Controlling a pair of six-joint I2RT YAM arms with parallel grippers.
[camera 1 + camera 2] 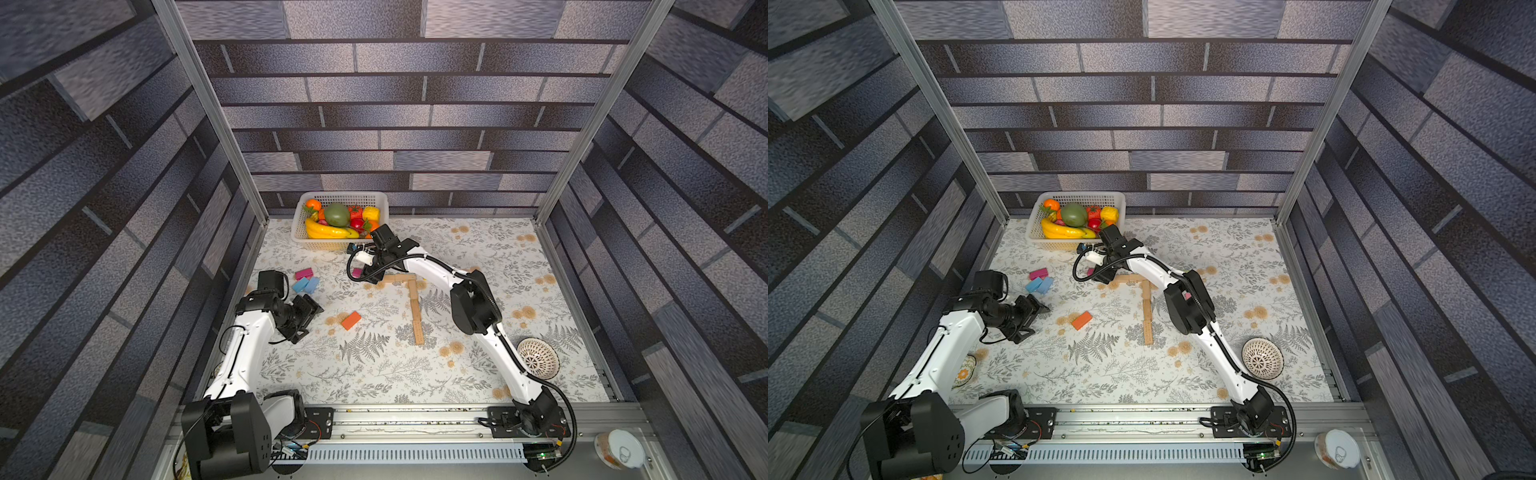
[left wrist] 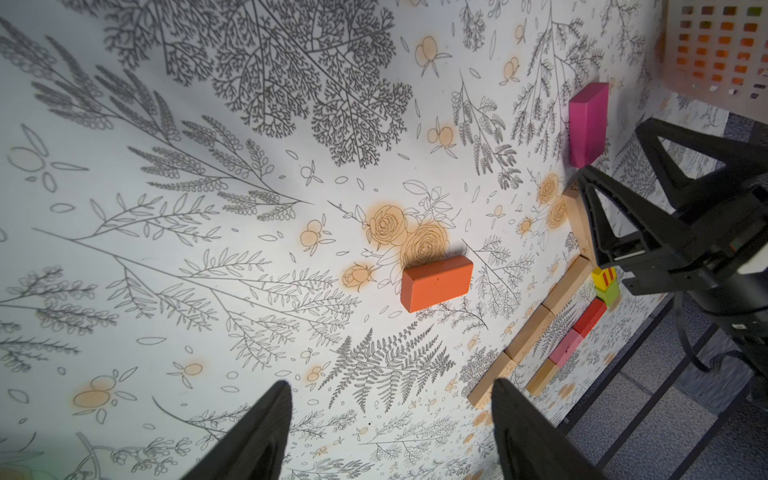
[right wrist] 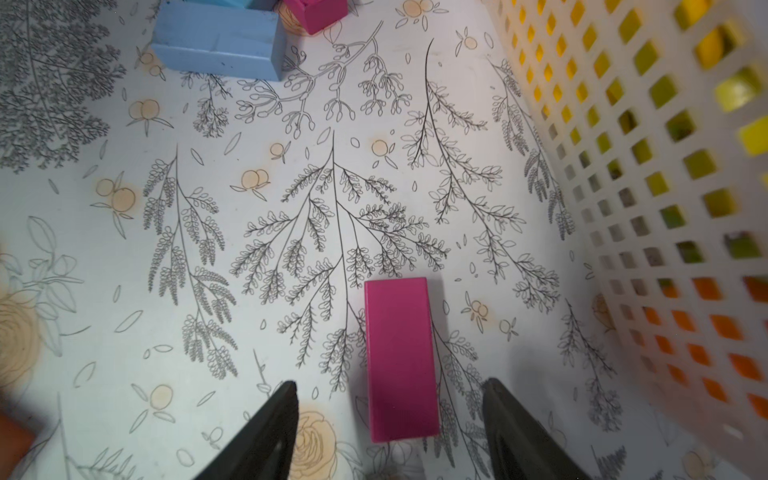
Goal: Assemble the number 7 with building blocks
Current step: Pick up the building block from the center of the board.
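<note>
Tan wooden building blocks lie end to end as the number 7 (image 1: 415,309) in mid-table, a short bar (image 1: 1133,279) joined to a longer stem (image 1: 1147,316). My right gripper (image 3: 390,382) hangs low at the bar's left end, open, straddling a magenta block (image 3: 401,361) that lies flat, with a gap on each side. My left gripper (image 2: 390,383) is open over bare cloth, nothing between its fingers. An orange block (image 1: 351,320) lies between it and the stem. A pink block (image 1: 304,273) and two blue blocks (image 1: 306,284) sit at the left.
A white basket (image 1: 340,195) of toy fruit stands at the back, close beside my right wrist. An upturned woven bowl (image 1: 538,357) sits at the right. Yellow (image 2: 602,276), green (image 2: 607,294), red (image 2: 590,316) and pink (image 2: 565,347) blocks lie beyond the stem, under my right arm.
</note>
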